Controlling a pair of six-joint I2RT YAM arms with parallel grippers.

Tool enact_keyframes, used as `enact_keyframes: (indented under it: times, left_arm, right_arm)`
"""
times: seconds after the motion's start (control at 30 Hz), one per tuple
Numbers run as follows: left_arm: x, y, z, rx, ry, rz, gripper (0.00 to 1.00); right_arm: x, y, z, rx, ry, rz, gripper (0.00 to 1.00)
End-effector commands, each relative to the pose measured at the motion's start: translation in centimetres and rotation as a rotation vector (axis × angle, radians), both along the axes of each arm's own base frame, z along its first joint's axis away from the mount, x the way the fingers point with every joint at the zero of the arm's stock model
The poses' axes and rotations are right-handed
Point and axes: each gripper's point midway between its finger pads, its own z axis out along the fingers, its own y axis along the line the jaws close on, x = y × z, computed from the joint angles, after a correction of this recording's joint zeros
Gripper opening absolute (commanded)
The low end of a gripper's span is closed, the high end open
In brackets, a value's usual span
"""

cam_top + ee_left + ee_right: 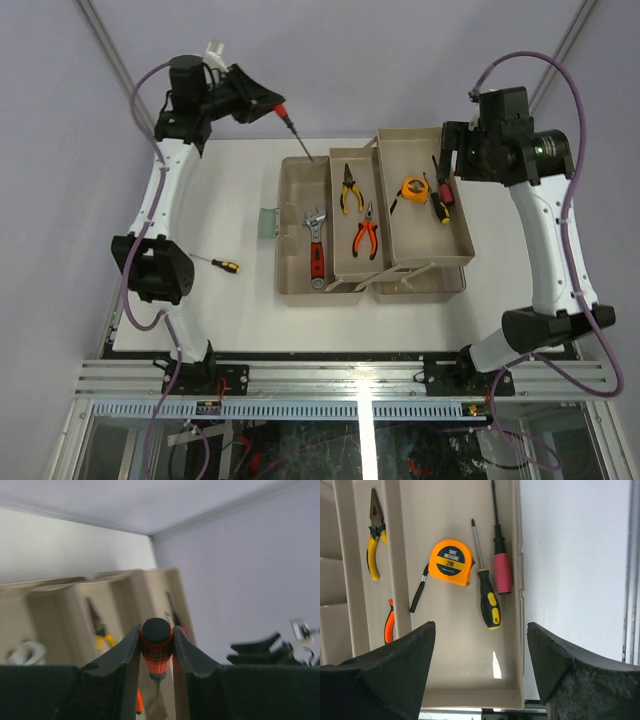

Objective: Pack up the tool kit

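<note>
We hold the red screwdriver (156,652) mid-frame, left hand (156,632) clenched on its ribbed handle: light, stiff, grippy there, we judge; right hand (480,627) hangs released.

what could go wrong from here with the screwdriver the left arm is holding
1. The red screwdriver, pinched by the left fingers, hangs tilted with its tip by the toolbox far rim. Released here, it might hit the rim and land outside.
2. The black-and-yellow screwdriver on the table lies near the left elbow, which could knock it.
</note>
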Motion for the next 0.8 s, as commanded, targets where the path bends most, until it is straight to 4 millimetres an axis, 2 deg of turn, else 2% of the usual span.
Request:
enact_keyframes:
  times: [0.0,0.07,0.17,0.27,0.4,0.57,0.77]
  left_arm:
    - [-3.5,-9.7,5.2,-0.092,-0.17,-0.359,0.0]
    - [-4.9,-13.3,5.1,-0.101,-0.154,-0.441,0.0]
    - [-7.4,-18.5,3.8,-0.113,-0.104,-0.541,0.0]
    - [-9.9,-22.5,2.0,-0.106,-0.054,-0.614,0.0]
    - [-13.0,-26.7,-0.3,-0.082,-0.005,-0.697,0.0]
    - [-14.2,-29.8,-3.1,-0.055,0.041,-0.722,0.0]
    - [-12.3,-30.7,-6.2,-0.002,0.058,-0.676,0.0]
  right_arm:
    - [-0.2,-2.2,4.0,-0.024,-0.21,-0.118,0.82]
    - [-0.5,-2.4,4.5,-0.02,-0.238,-0.133,0.83]
    - [-1.2,-2.6,4.7,-0.013,-0.242,-0.14,0.83]
    - [-1.8,-2.6,4.8,-0.003,-0.241,-0.143,0.83]
    - [-2.6,-2.6,4.7,0.014,-0.242,-0.147,0.82]
    - [-3.7,-2.7,4.7,0.035,-0.253,-0.155,0.83]
    - [-4.8,-2.9,4.3,0.036,-0.251,-0.158,0.83]
